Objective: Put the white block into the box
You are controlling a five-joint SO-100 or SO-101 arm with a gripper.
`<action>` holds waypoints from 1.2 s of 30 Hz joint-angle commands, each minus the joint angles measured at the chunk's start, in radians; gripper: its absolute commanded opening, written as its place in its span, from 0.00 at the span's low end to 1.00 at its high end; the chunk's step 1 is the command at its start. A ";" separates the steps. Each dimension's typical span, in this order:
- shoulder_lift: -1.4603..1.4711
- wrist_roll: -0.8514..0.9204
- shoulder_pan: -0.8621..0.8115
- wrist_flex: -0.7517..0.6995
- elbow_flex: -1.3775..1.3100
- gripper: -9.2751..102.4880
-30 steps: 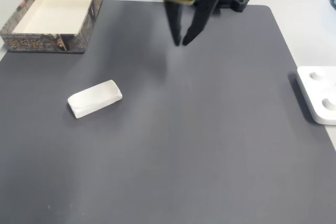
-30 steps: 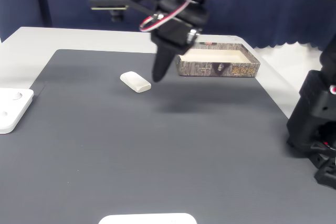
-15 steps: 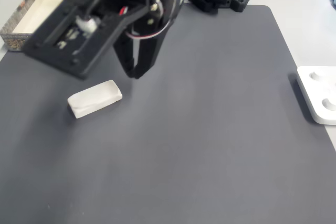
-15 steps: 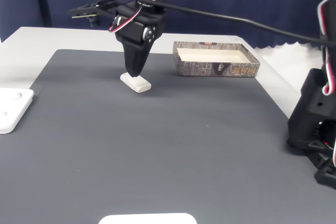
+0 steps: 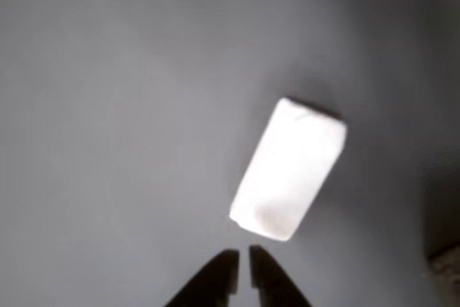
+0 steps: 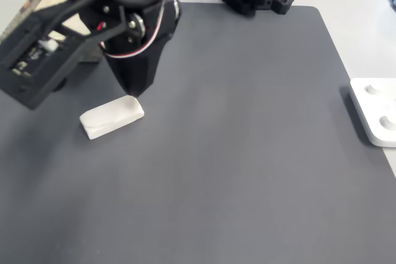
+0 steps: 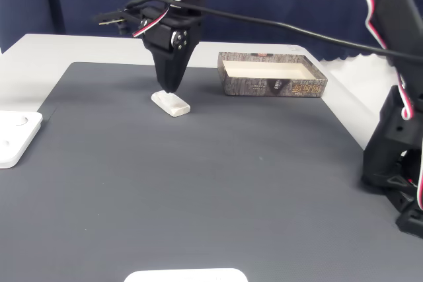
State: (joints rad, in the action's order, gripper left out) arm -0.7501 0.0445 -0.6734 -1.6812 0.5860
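Other view, jaws nearly pressed together beside white block, arm partly hiding box

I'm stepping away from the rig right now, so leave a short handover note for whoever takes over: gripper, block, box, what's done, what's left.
Gripper: fingertips nearly together, holding nothing, poised just above one end of the white block.
White block: lying flat on the dark grey mat, not gripped.
Box: open cardboard box at the mat's edge, apart from the block; nothing visible inside in a fixed view.
Done: approach to the block.
Left: open the jaws, straddle and grasp the block, lift it, carry it to the box, release.
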 commanded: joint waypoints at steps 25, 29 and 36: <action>0.261 0.086 -0.048 -0.041 -0.514 0.07; 0.218 0.109 -0.055 -0.052 -0.440 0.07; 0.135 0.140 -0.078 -0.057 -0.313 0.07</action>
State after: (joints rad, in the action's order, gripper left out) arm -0.4755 0.1672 -0.7240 -1.7334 0.2562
